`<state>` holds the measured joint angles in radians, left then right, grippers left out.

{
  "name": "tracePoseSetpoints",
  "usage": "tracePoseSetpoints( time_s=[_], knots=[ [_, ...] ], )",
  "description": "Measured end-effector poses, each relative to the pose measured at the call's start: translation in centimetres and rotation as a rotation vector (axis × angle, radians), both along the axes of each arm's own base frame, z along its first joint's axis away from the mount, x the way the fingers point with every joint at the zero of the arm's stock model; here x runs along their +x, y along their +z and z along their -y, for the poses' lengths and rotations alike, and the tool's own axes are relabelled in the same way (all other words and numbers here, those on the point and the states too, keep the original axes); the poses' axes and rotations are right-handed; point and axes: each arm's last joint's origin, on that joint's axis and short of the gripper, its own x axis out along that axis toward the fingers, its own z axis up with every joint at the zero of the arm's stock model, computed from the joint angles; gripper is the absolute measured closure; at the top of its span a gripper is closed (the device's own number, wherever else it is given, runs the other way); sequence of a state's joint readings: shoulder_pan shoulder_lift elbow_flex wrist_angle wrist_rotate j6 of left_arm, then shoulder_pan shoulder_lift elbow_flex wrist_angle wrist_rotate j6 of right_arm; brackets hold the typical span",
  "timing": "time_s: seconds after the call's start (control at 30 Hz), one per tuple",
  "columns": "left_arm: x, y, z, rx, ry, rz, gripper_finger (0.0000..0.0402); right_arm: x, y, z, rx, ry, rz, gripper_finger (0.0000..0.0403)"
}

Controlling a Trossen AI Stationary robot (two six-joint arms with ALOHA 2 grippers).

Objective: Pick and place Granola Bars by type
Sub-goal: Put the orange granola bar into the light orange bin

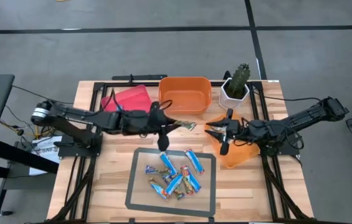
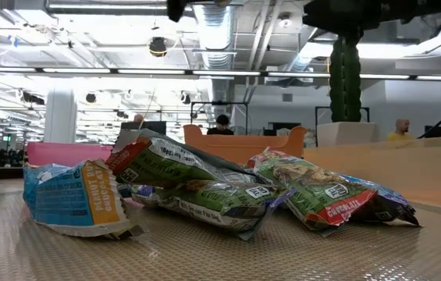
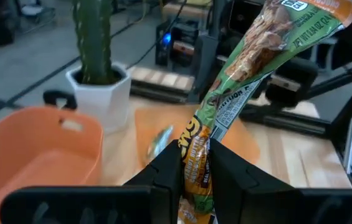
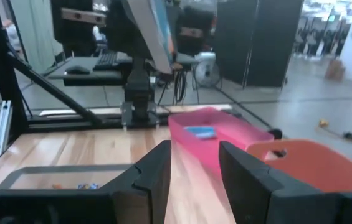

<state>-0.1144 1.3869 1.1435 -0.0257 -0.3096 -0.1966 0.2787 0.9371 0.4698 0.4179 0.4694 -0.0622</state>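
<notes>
My left gripper (image 1: 176,126) hangs over the table's middle, shut on a green-and-orange granola bar (image 3: 256,56), also seen in the high view (image 1: 189,126). Several more granola bars (image 1: 174,175), mostly blue and some green, lie flat on a grey-framed mat (image 1: 137,186) near the front edge. The low view shows green ones (image 2: 204,191) and a blue one (image 2: 72,195). My right gripper (image 1: 218,133) stands open with nothing between its fingers (image 4: 157,171), above the left part of a tilted orange bin (image 1: 238,155). My left gripper pinches one end of the green-and-orange bar (image 3: 195,163) between its two fingers (image 3: 166,174). They come about level from the table's left. The bar sticks out past the fingertips toward the right, slanting up, lifted clear of the table.
An orange bin (image 1: 185,93) stands at the far middle, with a pink bin (image 1: 129,98) to its left that holds a blue bar (image 4: 200,132). A cactus in a white pot (image 1: 235,87) stands at the far right. Bare wood lies on both sides of the mat.
</notes>
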Motion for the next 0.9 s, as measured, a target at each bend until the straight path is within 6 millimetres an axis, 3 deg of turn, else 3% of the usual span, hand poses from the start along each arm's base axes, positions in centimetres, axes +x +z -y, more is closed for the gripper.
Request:
tracePoseSetpoints(
  time_s=[0.27,0.5,0.7,0.9],
  knots=[
    [2.4,-0.8,-2.0,-0.01,-0.137,0.098,0.0348,0.8,0.6,0.1,-0.025,0.012,0.08,0.0224],
    [4.4,-2.2,-2.7,-0.018,-0.192,0.146,0.0348,3.1,1.1,0.4,-0.03,-0.006,0.067,0.0169],
    [4.6,-2.5,-3.0,-0.019,-0.195,0.145,0.0348,4.8,1.7,0.1,-0.104,-0.01,0.046,0.0164],
    [4.6,-2.6,-3.0,-0.016,-0.195,0.133,0.0348,5.4,2.7,0.0,-0.129,-0.008,0.067,0.017]
  ],
)
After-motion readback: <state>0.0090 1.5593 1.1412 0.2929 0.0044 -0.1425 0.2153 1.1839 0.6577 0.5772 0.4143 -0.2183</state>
